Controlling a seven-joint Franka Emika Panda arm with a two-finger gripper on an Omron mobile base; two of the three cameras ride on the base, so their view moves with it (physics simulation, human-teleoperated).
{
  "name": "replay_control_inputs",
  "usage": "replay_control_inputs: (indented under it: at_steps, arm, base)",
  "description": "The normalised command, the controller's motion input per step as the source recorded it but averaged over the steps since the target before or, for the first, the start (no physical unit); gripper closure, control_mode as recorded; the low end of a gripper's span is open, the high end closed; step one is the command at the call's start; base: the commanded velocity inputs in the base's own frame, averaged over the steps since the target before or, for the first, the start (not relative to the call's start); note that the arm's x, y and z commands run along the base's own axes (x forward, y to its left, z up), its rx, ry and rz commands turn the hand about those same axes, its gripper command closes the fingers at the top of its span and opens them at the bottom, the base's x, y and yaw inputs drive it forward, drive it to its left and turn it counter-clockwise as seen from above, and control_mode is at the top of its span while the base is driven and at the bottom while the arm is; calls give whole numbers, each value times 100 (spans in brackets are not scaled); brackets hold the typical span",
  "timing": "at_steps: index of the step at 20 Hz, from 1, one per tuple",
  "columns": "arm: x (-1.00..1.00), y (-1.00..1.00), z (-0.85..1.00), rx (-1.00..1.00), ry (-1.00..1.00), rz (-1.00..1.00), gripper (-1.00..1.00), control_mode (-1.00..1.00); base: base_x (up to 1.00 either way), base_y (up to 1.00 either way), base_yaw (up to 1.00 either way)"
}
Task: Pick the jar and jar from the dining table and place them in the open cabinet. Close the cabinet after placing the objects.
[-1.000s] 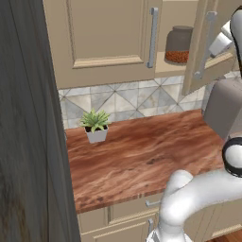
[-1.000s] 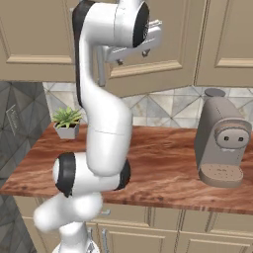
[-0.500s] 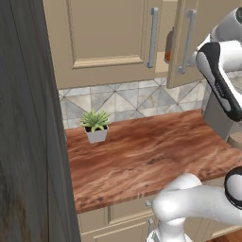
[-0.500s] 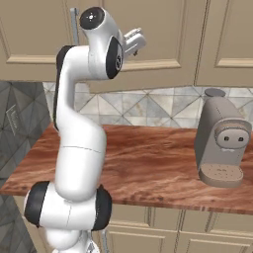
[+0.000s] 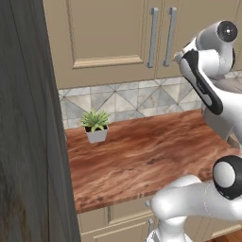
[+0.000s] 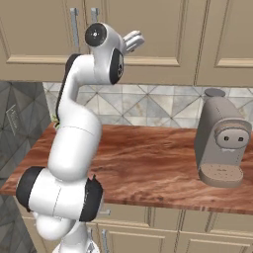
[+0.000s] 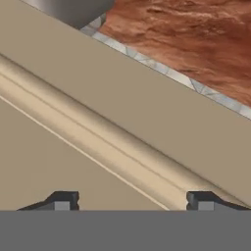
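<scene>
Hand view: end effector [image 7: 127,201] faces the beige framed-panel cabinet door [image 7: 98,147] closely, its dark tips spread wide with nothing between them.
Cabinet: in the left base view both doors [image 5: 113,33] look shut, long silver bar handles [image 5: 153,38] side by side at 12 o'clock.
Jars: none in sight; likely behind the doors.
Worktop: reddish-brown wood-grain slab [image 6: 148,158] carries a grey coffee machine [image 6: 221,144] at 3 o'clock and a small green potted plant [image 5: 96,125].
Risk: pressing on could jam the tips against the panel; a poorly latched door may swing back.
</scene>
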Motion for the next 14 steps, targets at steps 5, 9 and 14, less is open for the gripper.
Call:
replay_control_inputs:
  at_steps: [5, 9, 14]
  arm:
    - [62, 0, 0, -11, -3, 17, -100, -100]
    - [36, 0, 0, -12, -3, 14, -100, -100]
    - [25, 0, 0, -5, 0, 8, -100, -100]
  base:
    - [0, 0, 0]
    - [0, 0, 0]
    - [0, 0, 0]
